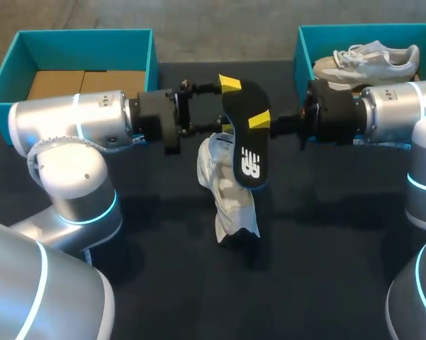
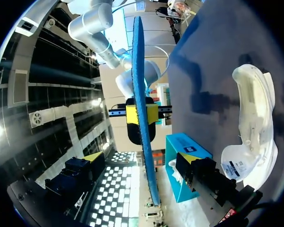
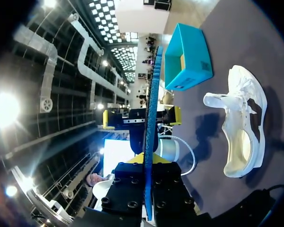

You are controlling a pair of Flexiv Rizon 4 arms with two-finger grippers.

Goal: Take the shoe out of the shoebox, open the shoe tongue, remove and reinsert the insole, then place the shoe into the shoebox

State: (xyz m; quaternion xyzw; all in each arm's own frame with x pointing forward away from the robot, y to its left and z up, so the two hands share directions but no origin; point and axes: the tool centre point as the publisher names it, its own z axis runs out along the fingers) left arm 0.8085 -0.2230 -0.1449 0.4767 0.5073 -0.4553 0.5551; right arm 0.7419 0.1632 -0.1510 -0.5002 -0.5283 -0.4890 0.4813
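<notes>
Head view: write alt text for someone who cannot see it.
The right gripper holds a black insole up over a white shoe lying on the dark table, with the left gripper open around the insole's other end. Behind stand a teal left shoebox and a right shoebox holding another shoe.

Two open teal cardboard shoeboxes [image 1: 92, 49] [image 1: 354, 32], two white lace-up sneakers [image 1: 230, 191] [image 1: 368, 60], one black foam insole [image 1: 248, 142] and two silver robot arms [image 1: 71, 120] [image 1: 397, 110] share one dark desk [image 1: 326, 269].

Robot lab: L arm [image 1: 71, 124] + R arm [image 1: 393, 113] at table [image 1: 326, 283]
</notes>
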